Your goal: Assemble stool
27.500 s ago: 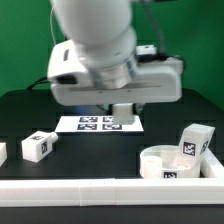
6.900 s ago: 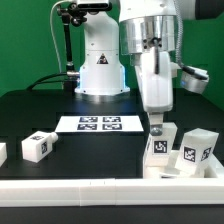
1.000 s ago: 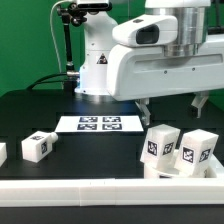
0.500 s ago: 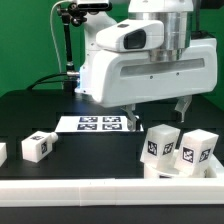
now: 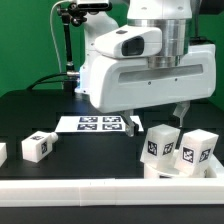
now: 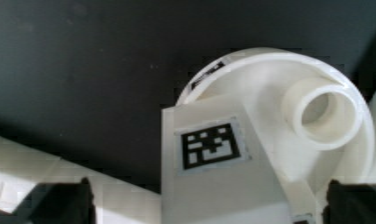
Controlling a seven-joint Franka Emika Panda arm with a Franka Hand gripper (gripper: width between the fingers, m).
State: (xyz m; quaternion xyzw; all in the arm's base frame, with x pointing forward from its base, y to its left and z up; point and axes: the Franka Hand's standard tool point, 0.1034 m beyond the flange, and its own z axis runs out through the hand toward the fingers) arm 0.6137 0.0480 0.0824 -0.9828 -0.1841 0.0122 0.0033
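The stool's round white seat [image 5: 164, 169] lies at the exterior view's right. Two blocky tagged legs stand on it, one [image 5: 158, 145] to the left of the other [image 5: 197, 150]. My gripper [image 5: 157, 117] hangs open just above and behind the left one and holds nothing. In the wrist view the seat [image 6: 274, 75] shows a round socket [image 6: 327, 112]. A tagged leg [image 6: 224, 152] stands beside that socket, between my spread fingers [image 6: 60, 205]. A loose leg [image 5: 38, 146] lies at the exterior view's left, and another [image 5: 2, 152] is cut by the edge.
The marker board [image 5: 95, 124] lies flat on the black table behind the loose legs. A long white rail [image 5: 100, 190] runs along the front edge. The robot base [image 5: 100, 70] and a black stand [image 5: 67, 45] are at the back.
Since the earliest frames a second leg has been set on the seat and released. Over the last second my open gripper has shifted to the exterior view's left and slightly down.
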